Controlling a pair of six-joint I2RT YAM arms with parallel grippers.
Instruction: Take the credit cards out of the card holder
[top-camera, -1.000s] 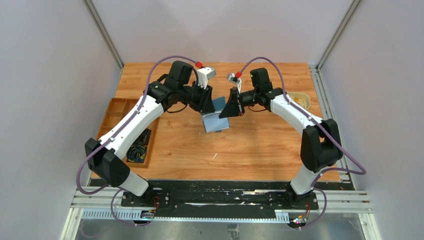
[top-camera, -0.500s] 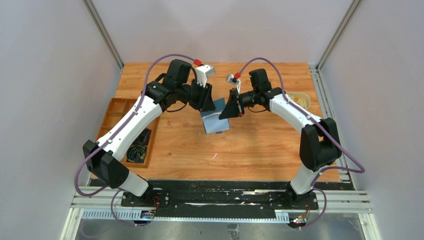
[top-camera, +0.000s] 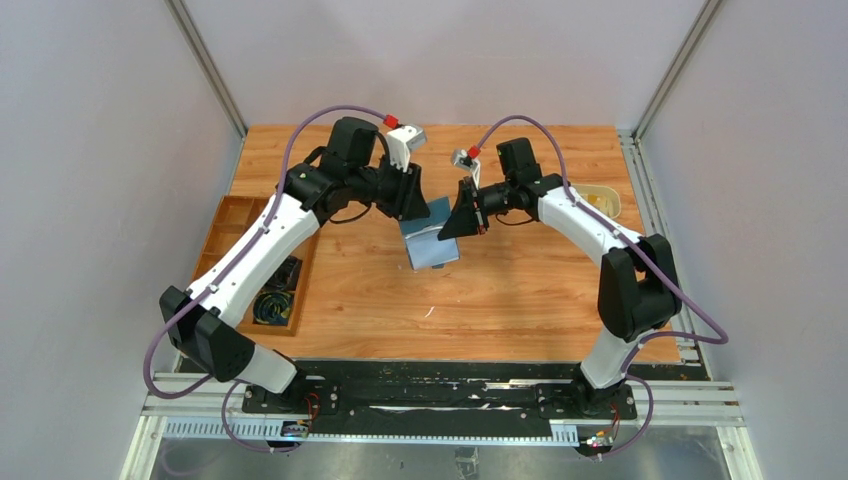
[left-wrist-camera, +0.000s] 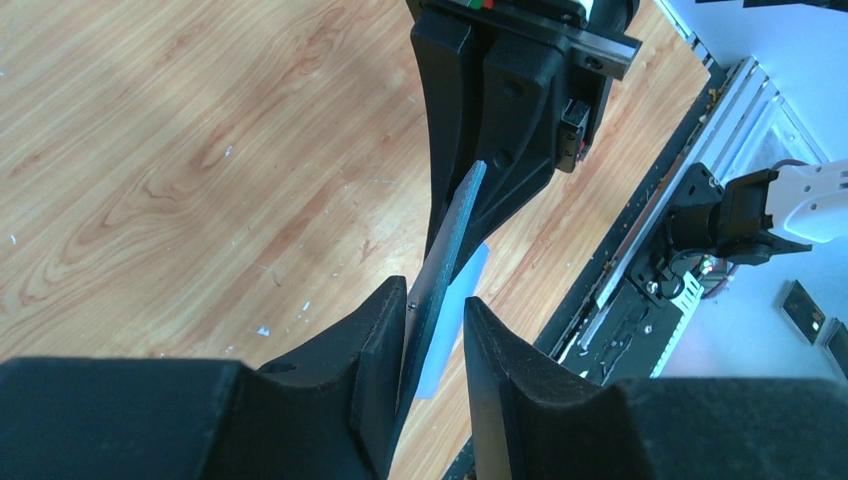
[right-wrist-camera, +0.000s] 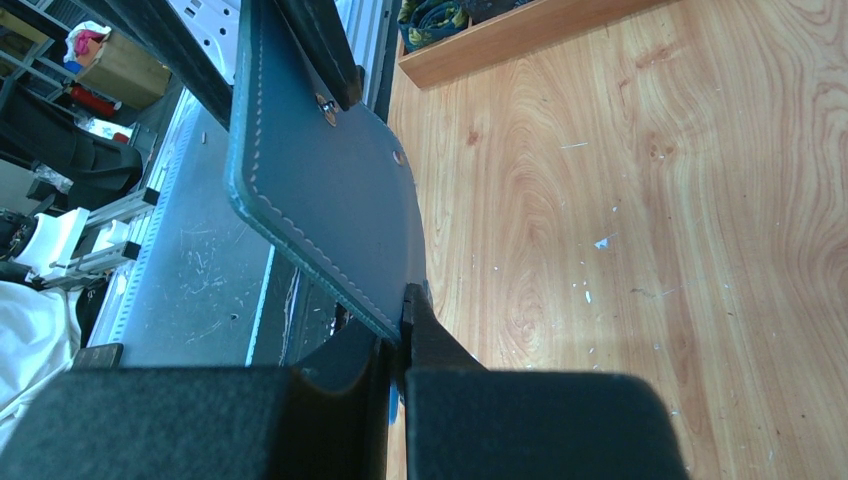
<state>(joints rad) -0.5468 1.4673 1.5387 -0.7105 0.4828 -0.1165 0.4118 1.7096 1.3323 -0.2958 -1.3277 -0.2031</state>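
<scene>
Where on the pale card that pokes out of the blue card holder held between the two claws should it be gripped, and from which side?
Grip the pale card by its exposed corner, coming from the left claw side. The card holder hangs edge-on above the table, pinched by the right claw, so probably only that protruding strip is free; the rest sits inside.

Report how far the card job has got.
Done: the card holder is lifted off the table. In hand: the right claw is pinching its edge, and the left claw straddles the other end. Left: no card visibly out yet.
</scene>
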